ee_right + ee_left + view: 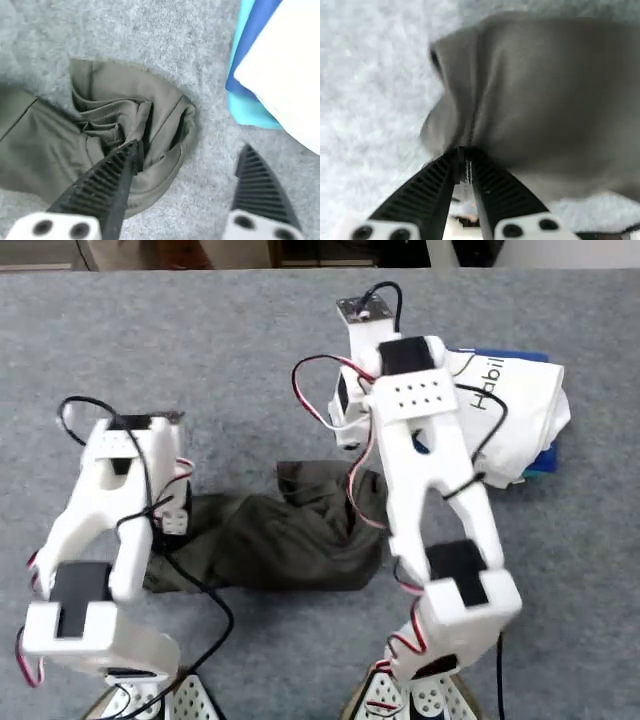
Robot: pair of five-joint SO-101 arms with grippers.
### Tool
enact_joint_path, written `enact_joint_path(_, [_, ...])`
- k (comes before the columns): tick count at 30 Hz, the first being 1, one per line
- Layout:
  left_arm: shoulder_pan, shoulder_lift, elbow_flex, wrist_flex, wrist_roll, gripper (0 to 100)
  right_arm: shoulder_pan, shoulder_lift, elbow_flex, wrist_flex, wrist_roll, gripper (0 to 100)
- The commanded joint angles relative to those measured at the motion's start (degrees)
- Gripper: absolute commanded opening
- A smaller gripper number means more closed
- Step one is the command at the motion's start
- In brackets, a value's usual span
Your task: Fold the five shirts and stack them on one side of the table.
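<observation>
Shirt point(280, 540), olive and rumpled, lies at centre of the high view on the grey table point(200, 350); folded stack point(515, 415) at upper right, white on top. Left wrist view: left gripper point(465, 162) pinched tight on a fold of the cloth; right wrist view: right gripper point(191, 150) spread wide over its bunched end, holding nothing. Folding looks barely begun; next the right claw likely needs an edge, so both can draw it flat.

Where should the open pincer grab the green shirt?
Grab the green shirt at its rumpled end nearest the stack, coming down from above. The folds there look bunched up, giving something to pinch. The right pincer hangs open over it; the left pincer holds the far end.
</observation>
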Motion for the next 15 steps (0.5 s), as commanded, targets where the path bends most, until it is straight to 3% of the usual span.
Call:
enact_joint_path(1, [-5.4, -11.8, -1.7, 6.4, -3.9, 2, 0.9, 5.8, -6.4, -0.4, 0.0, 19.7])
enact_joint_path(8, [-20.8, -34.8, 1.5, 14.2, -17.0, 2, -0.2, 18.8, -18.6, -0.4, 0.4, 6.2])
enact_joint_path(11, [-27.3, -40.0, 6.9, 14.3, -22.4, 2, -2.4, 24.0, -23.8, -0.3, 1.7, 7.2])
enact_joint_path(15, [-35.1, -42.2, 11.1, 14.4, -26.4, 2, -6.7, 30.1, -29.6, 0.3, 9.4, 11.8])
